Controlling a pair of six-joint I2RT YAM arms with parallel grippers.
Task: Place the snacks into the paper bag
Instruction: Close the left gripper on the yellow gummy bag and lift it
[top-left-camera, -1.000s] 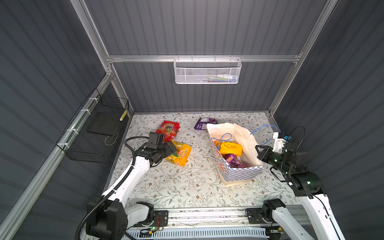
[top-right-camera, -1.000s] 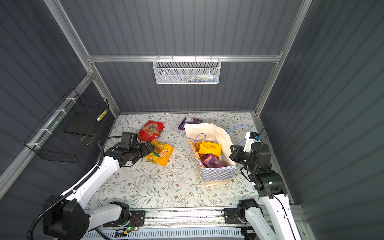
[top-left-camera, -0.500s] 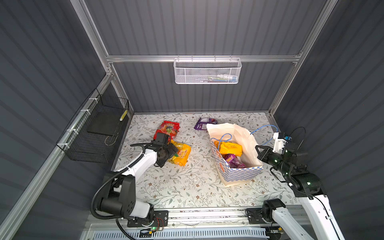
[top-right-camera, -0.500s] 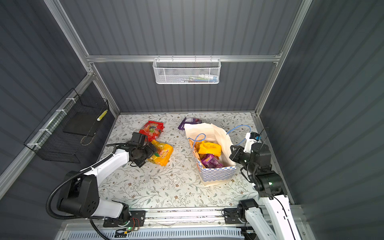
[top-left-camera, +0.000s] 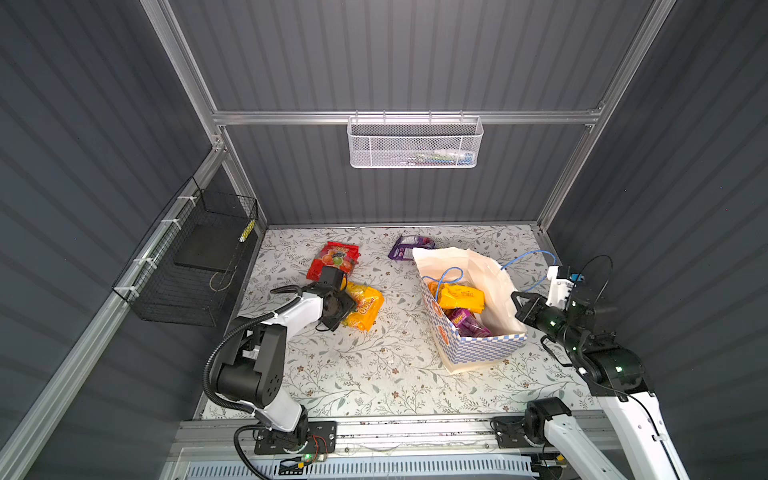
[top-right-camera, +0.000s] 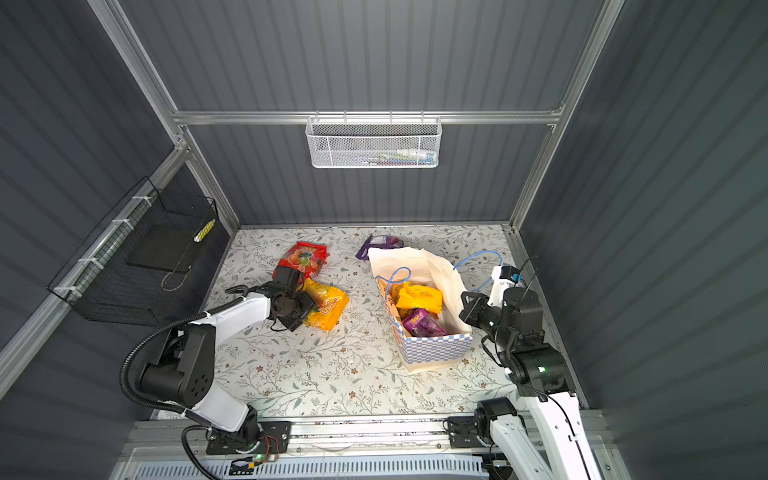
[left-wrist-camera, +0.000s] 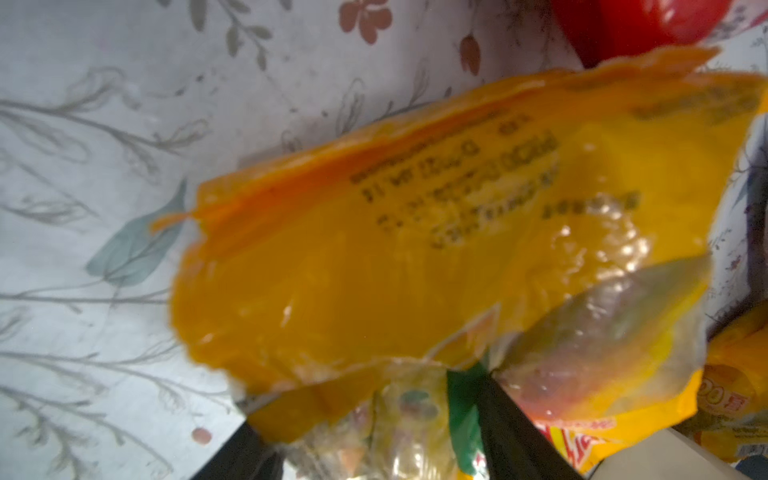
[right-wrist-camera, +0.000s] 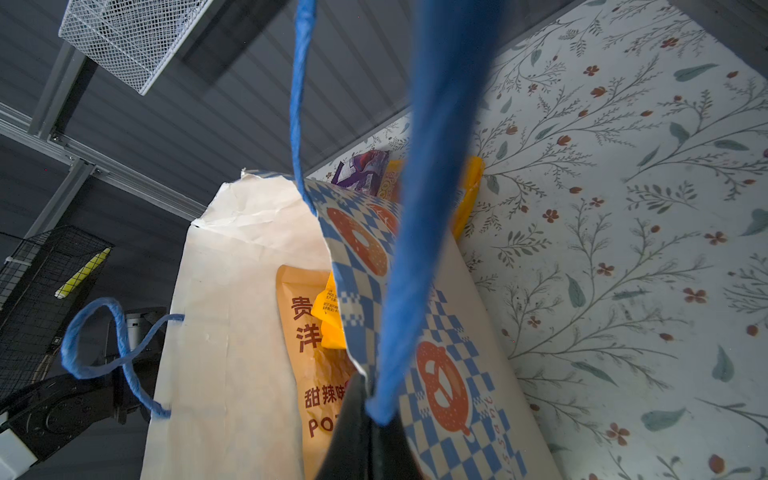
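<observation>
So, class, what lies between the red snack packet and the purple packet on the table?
Only bare floral tabletop separates the red packet from the purple packet, in both top views.

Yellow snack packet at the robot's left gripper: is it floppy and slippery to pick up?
Probably floppy: the yellow packet is crinkled and bulging. Likely slippery, since its film shines with glare. Seems light; it looks puffy rather than packed.
</observation>
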